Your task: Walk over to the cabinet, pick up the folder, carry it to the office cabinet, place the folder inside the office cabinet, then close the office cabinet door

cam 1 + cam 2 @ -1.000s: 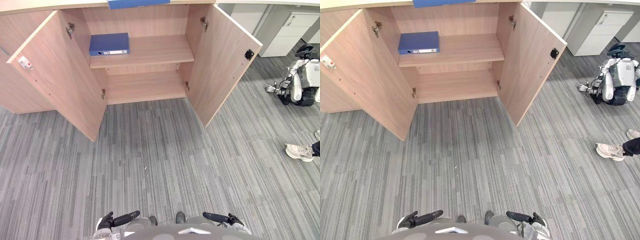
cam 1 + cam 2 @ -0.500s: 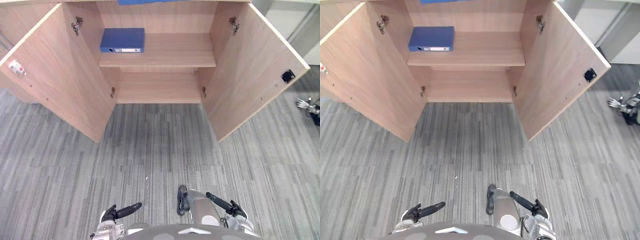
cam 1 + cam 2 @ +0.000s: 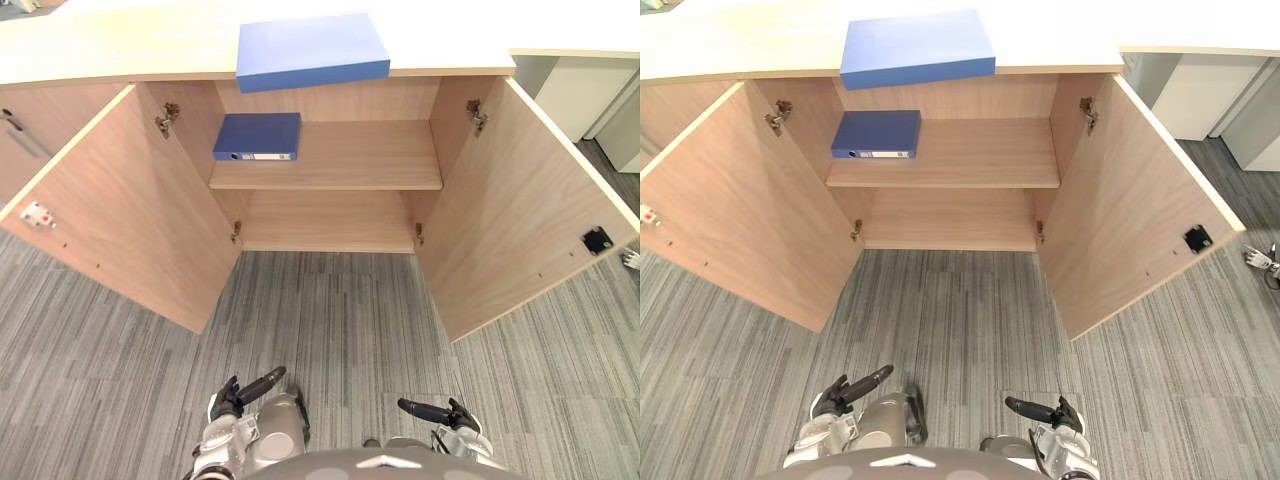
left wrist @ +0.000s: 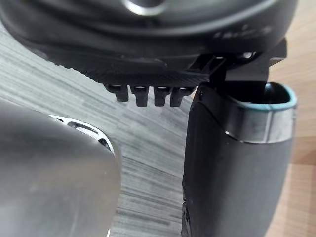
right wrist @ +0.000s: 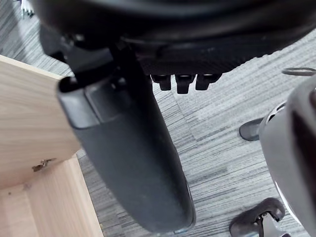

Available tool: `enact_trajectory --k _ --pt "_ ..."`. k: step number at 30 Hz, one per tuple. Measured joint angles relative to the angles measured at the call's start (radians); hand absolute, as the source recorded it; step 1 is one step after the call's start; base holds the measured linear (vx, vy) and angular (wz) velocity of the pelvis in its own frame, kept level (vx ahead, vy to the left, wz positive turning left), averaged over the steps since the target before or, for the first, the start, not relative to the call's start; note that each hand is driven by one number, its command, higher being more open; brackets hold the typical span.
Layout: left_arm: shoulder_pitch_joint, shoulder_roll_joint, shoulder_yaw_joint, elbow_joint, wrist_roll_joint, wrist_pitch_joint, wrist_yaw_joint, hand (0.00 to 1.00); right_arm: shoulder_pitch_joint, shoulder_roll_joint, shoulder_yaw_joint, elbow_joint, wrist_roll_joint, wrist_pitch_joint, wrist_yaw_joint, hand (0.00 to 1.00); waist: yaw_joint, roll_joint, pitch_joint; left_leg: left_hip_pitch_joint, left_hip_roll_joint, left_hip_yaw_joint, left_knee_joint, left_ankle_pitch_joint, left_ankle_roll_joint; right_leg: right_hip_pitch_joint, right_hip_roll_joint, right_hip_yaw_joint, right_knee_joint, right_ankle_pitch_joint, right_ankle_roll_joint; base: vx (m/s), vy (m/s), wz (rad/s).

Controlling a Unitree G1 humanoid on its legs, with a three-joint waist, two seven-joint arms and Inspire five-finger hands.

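Note:
A blue folder (image 3: 312, 50) lies flat on the pale top of the wooden cabinet (image 3: 120, 60), near its front edge. Below it the cabinet stands with both doors swung wide. A second, darker blue binder (image 3: 257, 137) lies on the left end of the inner shelf (image 3: 350, 165); the bottom compartment (image 3: 325, 220) is bare. My left hand (image 3: 240, 392) and right hand (image 3: 440, 413) hang low over the carpet, well short of the cabinet. Both are open with relaxed fingers and hold nothing, as the left hand (image 4: 237, 148) and right hand (image 5: 128, 148) also show in their wrist views.
The left door (image 3: 120, 215) and the right door (image 3: 520, 215) jut out toward me and flank a strip of grey carpet (image 3: 330, 320). A white drawer unit (image 3: 590, 95) stands behind the right door. Another robot's hand (image 3: 632, 259) shows at the right edge.
The camera has come closer and looks higher: the cabinet top and its folder now show in full. The other robot has slid almost out of view. My hands stay low and hold nothing.

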Motion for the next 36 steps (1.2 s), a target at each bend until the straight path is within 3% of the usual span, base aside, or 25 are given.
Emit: enact_trajectory --k 1,3,5,6,7,8,9,10,12,13,14,15,16,18,20,22,24,25,29,30,31,33,36 --pt "0.000 0.011 -0.002 0.008 0.005 0.000 -0.002 1.00 0.000 0.009 -0.007 0.016 -0.002 0.003 0.000 1.00 -0.004 -0.017 -0.008 0.000 -0.007 0.014 0.037 -0.044 0.015 0.004 -0.017 0.016 0.006 -0.002 0.012 0.42 0.192 -0.27" --pt "-0.003 0.018 -0.001 0.023 0.003 0.002 0.001 1.00 -0.002 0.015 -0.039 0.032 -0.011 0.013 0.002 1.00 0.002 -0.024 -0.019 0.019 -0.005 0.036 0.090 -0.101 0.026 -0.006 -0.036 0.044 0.089 -0.014 0.032 0.39 0.208 -0.34" --pt "-0.007 0.020 -0.007 0.046 0.008 0.007 0.000 1.00 -0.002 0.015 -0.043 0.029 -0.023 0.014 0.006 1.00 0.004 -0.021 -0.024 0.085 -0.010 0.061 0.074 -0.134 0.038 -0.094 -0.056 0.073 0.344 -0.017 0.052 0.37 0.232 -0.40" --pt "-0.007 0.029 -0.032 0.060 0.008 0.008 0.001 1.00 -0.001 0.006 -0.038 0.019 -0.038 0.013 0.015 1.00 -0.003 -0.016 -0.025 0.135 -0.018 0.059 0.048 -0.175 0.040 -0.189 -0.078 0.075 0.563 0.013 0.094 0.43 0.233 -0.24" --pt "-0.008 0.042 -0.044 0.080 0.008 0.008 0.000 1.00 -0.004 0.010 -0.038 0.017 -0.039 0.012 0.022 1.00 -0.011 -0.023 -0.028 0.173 -0.029 0.061 0.044 -0.193 0.041 -0.264 -0.100 0.076 0.726 -0.001 0.086 0.35 0.184 -0.14" --pt "-0.008 0.046 -0.044 0.088 0.008 0.009 0.001 1.00 -0.005 0.012 -0.036 0.017 -0.039 0.013 0.024 1.00 -0.014 -0.029 -0.029 0.201 -0.036 0.063 0.030 -0.197 0.041 -0.292 -0.109 0.073 0.777 -0.018 0.080 0.36 0.112 -0.02" --pt "-0.006 0.047 -0.044 0.096 0.008 0.010 0.002 1.00 -0.004 0.012 -0.034 0.012 -0.039 0.013 0.026 1.00 -0.017 -0.031 -0.030 0.261 -0.042 0.065 -0.007 -0.199 0.041 -0.335 -0.110 0.060 0.816 -0.047 0.050 0.37 0.002 0.08" --pt "-0.004 0.041 -0.044 0.096 0.008 0.010 0.001 1.00 -0.005 0.006 -0.024 0.009 -0.040 0.009 0.027 1.00 -0.022 -0.024 -0.033 0.309 -0.038 0.065 -0.048 -0.198 0.039 -0.376 -0.099 0.031 0.785 -0.073 0.024 0.43 -0.013 0.13" --pt "0.000 0.034 -0.043 0.096 0.008 0.010 0.001 1.00 -0.009 -0.003 -0.006 0.007 -0.040 0.005 0.027 1.00 -0.028 -0.012 -0.037 0.346 -0.024 0.063 -0.088 -0.195 0.030 -0.429 -0.070 0.007 0.683 -0.082 0.016 0.37 -0.087 0.21" --pt "0.009 0.029 -0.042 0.097 0.005 0.010 0.002 1.00 -0.020 -0.009 0.002 0.004 -0.040 0.005 0.029 1.00 -0.037 -0.002 -0.038 0.382 -0.008 0.058 -0.124 -0.196 0.003 -0.474 -0.037 0.003 0.539 -0.070 0.019 0.42 -0.141 0.24" --pt "0.010 0.028 -0.042 0.097 0.005 0.011 0.003 1.00 -0.023 -0.011 0.002 0.003 -0.040 0.006 0.030 1.00 -0.040 -0.001 -0.038 0.393 -0.004 0.054 -0.137 -0.196 -0.006 -0.488 -0.025 0.006 0.470 -0.046 0.019 0.46 -0.160 0.25" --pt "0.011 0.030 -0.043 0.099 0.007 0.012 0.002 1.00 -0.023 -0.010 0.002 0.004 -0.040 0.007 0.030 1.00 -0.041 -0.004 -0.039 0.412 -0.006 0.045 -0.158 -0.193 -0.016 -0.490 -0.012 0.022 0.344 0.037 0.009 0.39 -0.155 0.29" --pt "0.008 0.022 -0.041 0.120 0.007 0.012 0.002 1.00 -0.024 -0.015 -0.004 0.013 -0.040 0.008 0.031 1.00 -0.043 0.011 -0.041 0.435 0.003 0.003 -0.178 -0.193 -0.031 -0.459 0.010 0.012 0.317 0.130 -0.035 0.49 -0.193 0.23" --pt "0.001 0.000 -0.030 0.120 0.009 0.016 -0.004 1.00 -0.024 -0.028 -0.006 0.012 -0.048 0.003 0.030 1.00 -0.031 0.040 -0.044 0.437 0.020 -0.031 -0.171 -0.156 -0.051 -0.456 0.021 0.003 0.352 0.079 -0.052 0.51 -0.244 0.20" --pt "-0.003 -0.015 -0.021 0.120 0.012 0.022 -0.005 1.00 -0.027 -0.033 -0.008 0.011 -0.039 0.008 0.030 1.00 -0.044 0.060 -0.041 0.421 0.056 -0.052 -0.074 -0.152 -0.056 -0.401 0.031 -0.036 0.342 0.049 -0.078 0.41 -0.232 0.43" --pt "-0.009 -0.014 -0.017 0.086 0.020 0.026 -0.017 1.00 -0.020 -0.037 0.018 0.012 -0.042 0.008 0.022 1.00 -0.038 0.054 -0.027 0.273 0.131 -0.073 0.331 -0.162 -0.093 -0.269 0.053 -0.067 0.239 0.040 -0.086 0.35 -0.203 0.52" --pt "-0.001 -0.020 -0.010 0.052 0.021 0.024 -0.016 1.00 -0.019 -0.041 0.044 0.013 -0.040 0.008 0.020 1.00 -0.032 0.055 -0.027 0.180 0.174 -0.032 0.500 -0.180 -0.084 -0.201 0.067 -0.072 0.193 0.035 -0.086 0.20 -0.112 0.06" --pt "0.004 -0.019 -0.010 0.043 0.025 0.023 -0.016 1.00 -0.017 -0.040 0.043 0.013 -0.039 0.008 0.022 1.00 -0.030 0.055 -0.027 0.152 0.185 0.004 0.486 -0.183 -0.078 -0.172 0.068 -0.069 0.166 0.034 -0.083 0.15 -0.037 -0.11" --pt "0.005 -0.021 -0.010 0.037 0.029 0.022 -0.011 1.00 -0.010 -0.040 0.040 0.012 -0.037 0.014 0.016 1.00 -0.021 0.053 -0.029 0.126 0.161 0.032 0.203 -0.174 -0.070 -0.135 0.059 -0.042 0.140 0.029 -0.061 0.16 0.106 -0.22" --pt "0.003 -0.024 -0.010 0.037 0.030 0.022 -0.009 1.00 -0.006 -0.040 0.036 0.011 -0.037 0.015 0.012 1.00 -0.019 0.056 -0.030 0.135 0.138 0.029 0.069 -0.100 -0.063 -0.134 0.056 -0.034 0.143 0.024 -0.045 0.12 0.120 -0.16" --pt "0.003 -0.023 -0.009 0.038 0.029 0.022 -0.009 1.00 -0.005 -0.039 0.030 0.011 -0.037 0.015 0.011 1.00 -0.018 0.061 -0.034 0.140 0.128 0.025 0.030 -0.072 -0.078 -0.133 0.054 -0.028 0.143 0.020 -0.036 0.25 0.230 -0.11" --pt "0.006 -0.002 -0.009 0.044 0.031 0.022 -0.008 1.00 0.007 -0.011 -0.003 0.013 -0.037 0.016 0.009 1.00 -0.016 0.019 -0.055 0.174 0.081 0.034 -0.025 -0.058 -0.069 -0.117 0.019 -0.017 0.113 0.026 -0.010 0.24 0.192 0.00" --pt "0.010 0.008 -0.011 0.060 0.039 0.023 -0.008 1.00 0.011 -0.001 -0.012 0.016 -0.038 0.016 0.009 1.00 -0.016 0.006 -0.063 0.222 0.047 0.043 -0.065 -0.058 -0.069 -0.073 -0.009 -0.005 0.065 0.040 0.012 0.13 0.147 -0.06"
